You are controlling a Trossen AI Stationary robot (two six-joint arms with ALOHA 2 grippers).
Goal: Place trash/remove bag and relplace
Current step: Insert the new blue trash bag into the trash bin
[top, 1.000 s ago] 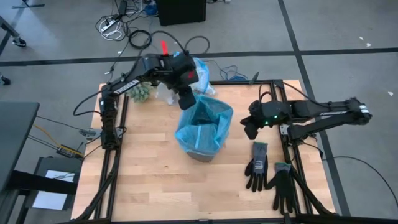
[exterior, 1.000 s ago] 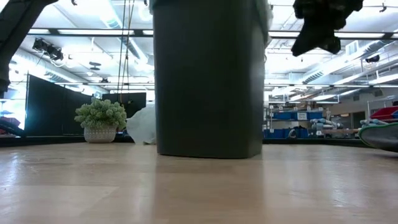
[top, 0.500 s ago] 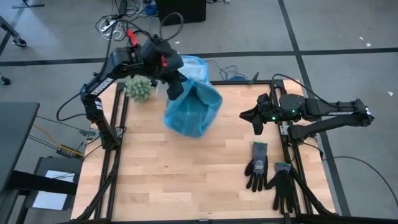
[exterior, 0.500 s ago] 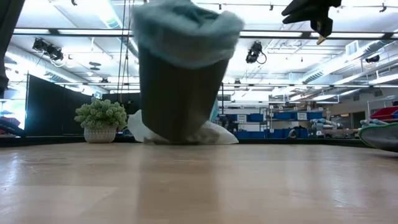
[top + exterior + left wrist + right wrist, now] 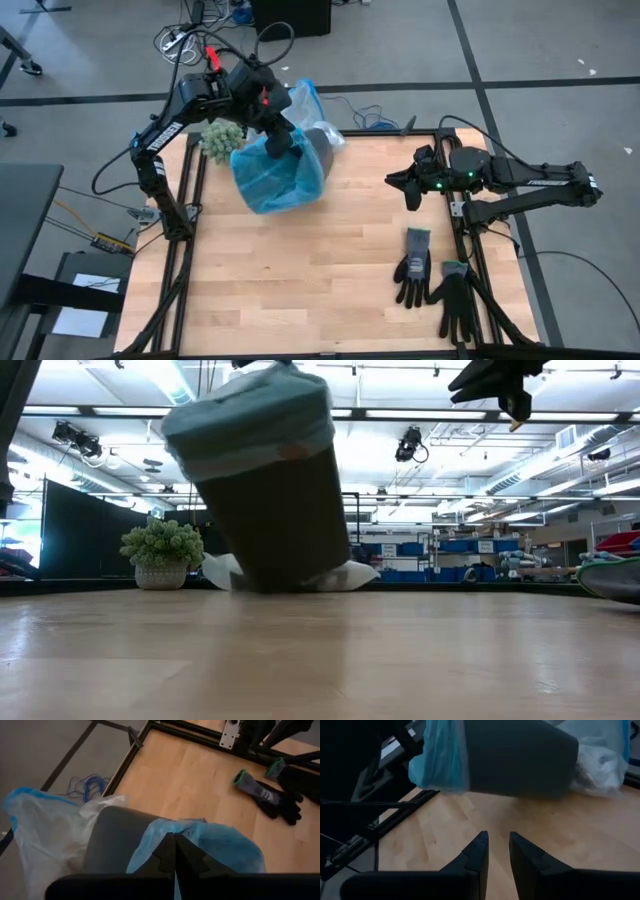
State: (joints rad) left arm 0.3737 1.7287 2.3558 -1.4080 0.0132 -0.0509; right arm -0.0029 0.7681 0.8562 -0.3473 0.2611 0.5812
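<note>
Tilted farther over since a moment ago, the black bin (image 5: pixel 318 150) hangs from the left tool (image 5: pixel 279 147), clamped on its light-blue liner (image 5: pixel 268 178). Right tool (image 5: pixel 414 190), fingers slightly apart, empty, well apart.

Wooden table (image 5: pixel 300 290): black gloves (image 5: pixel 432 280), potted plant (image 5: pixel 224 140), white bag (image 5: pixel 345 574).

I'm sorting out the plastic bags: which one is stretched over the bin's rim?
The light-blue bag, pinched by the left hand as the black bin tilts. The whitish bag just lies on the table behind the bin.
</note>
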